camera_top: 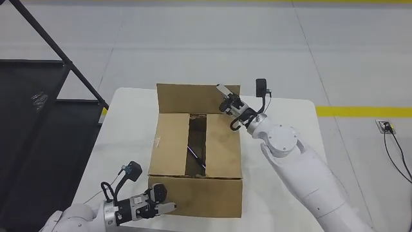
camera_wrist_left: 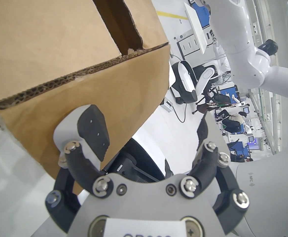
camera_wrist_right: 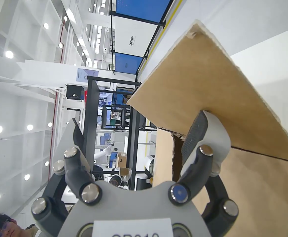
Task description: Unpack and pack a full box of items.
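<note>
- Biggest thing first: a white rectangular table [camera_top: 129, 122], with the box sitting about in the middle of it.
- The brown cardboard box [camera_top: 170, 142] has its two long top flaps folded down flat. They don't meet, so there's a dark slot [camera_top: 196, 138] down the middle.
- The far flap [camera_top: 187, 96] is sticking up at the back edge of the box. From the right wrist view it's the tan panel [camera_wrist_right: 195, 87] tilting out over the box body [camera_wrist_right: 245, 186].
- The near flap [camera_top: 206, 196] is folded outward and hangs down the front side. In the left wrist view you can see its raw corrugated edge [camera_wrist_left: 47, 85] running below the box top [camera_wrist_left: 60, 38].
- The right gripper [camera_top: 226, 107] is up at the right-hand end of the far flap. Its fingers are spread wide [camera_wrist_right: 136, 136] and nothing is pinched. One fingertip [camera_wrist_right: 198, 134] looks like it's resting against the flap's face, and the other is out in open air.
- The left gripper [camera_top: 166, 205] is low at the front-left corner of the box, also spread wide and holding nothing [camera_wrist_left: 147, 134]. One black pad [camera_wrist_left: 92, 129] sits just beside the hanging near flap, but I can't tell if it actually touches.
- Smallest: through the slot there's a dark thin item [camera_top: 197, 154] with a purplish streak lying inside the box. It's too small to say what it is.
</note>
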